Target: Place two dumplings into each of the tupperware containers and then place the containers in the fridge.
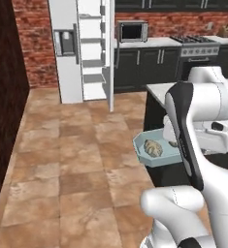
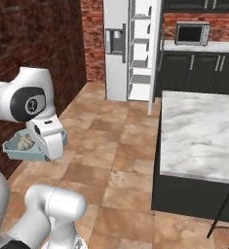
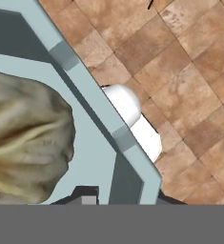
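I hold a pale teal tupperware container (image 1: 145, 158) (image 2: 18, 153) in the air over the tiled floor, beside my arm. One pleated beige dumpling (image 1: 153, 147) (image 2: 24, 142) lies in it, and a second dumpling (image 1: 173, 144) peeks out by my forearm. In the hand view the dumpling (image 3: 27, 143) is close up at the left, and the container's rim (image 3: 92, 97) runs between the fingertips of my gripper (image 3: 125, 199), which is shut on that rim. The white-grey fridge (image 1: 67, 53) (image 2: 115, 48) stands ahead, open, with its grey shelves (image 1: 93, 63) (image 2: 140, 48) showing.
A marble-topped island (image 2: 199, 131) (image 1: 156, 89) is on my right, with a dark stool (image 2: 228, 209) at its near corner. Dark cabinets with a microwave (image 1: 132, 31) (image 2: 191, 33) and a stove (image 1: 195, 41) line the back wall. A dark wall borders the left. Open floor leads to the fridge.
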{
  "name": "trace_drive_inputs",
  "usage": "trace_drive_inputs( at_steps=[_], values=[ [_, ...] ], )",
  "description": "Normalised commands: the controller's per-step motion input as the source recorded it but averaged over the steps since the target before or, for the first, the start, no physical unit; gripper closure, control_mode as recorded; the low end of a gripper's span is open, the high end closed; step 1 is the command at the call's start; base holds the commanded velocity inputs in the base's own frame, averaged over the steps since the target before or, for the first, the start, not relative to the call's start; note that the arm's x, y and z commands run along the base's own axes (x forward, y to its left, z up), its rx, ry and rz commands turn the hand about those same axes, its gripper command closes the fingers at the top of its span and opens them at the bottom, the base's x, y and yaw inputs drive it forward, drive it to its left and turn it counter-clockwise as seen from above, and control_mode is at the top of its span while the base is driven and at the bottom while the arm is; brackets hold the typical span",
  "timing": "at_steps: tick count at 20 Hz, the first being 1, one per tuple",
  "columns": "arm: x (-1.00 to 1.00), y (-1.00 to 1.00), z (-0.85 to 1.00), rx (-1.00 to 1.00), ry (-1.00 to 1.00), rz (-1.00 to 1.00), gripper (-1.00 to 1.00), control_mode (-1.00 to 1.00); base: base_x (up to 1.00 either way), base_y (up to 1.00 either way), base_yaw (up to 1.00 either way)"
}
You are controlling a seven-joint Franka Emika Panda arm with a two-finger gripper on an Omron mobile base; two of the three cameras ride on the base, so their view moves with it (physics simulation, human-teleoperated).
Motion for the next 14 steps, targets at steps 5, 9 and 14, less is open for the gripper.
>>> trace_drive_inputs(
  at_steps=[5,9,14],
  values=[
    [0.00,0.00,0.00,0.00,0.00,0.00,1.00,1.00,1.00,1.00,-0.09],
    [0.00,0.00,0.00,0.00,0.00,0.00,1.00,1.00,1.00,0.24,-0.02],
    [0.00,0.00,0.00,0.00,0.00,0.00,1.00,1.00,1.00,0.00,0.00]
  ],
)
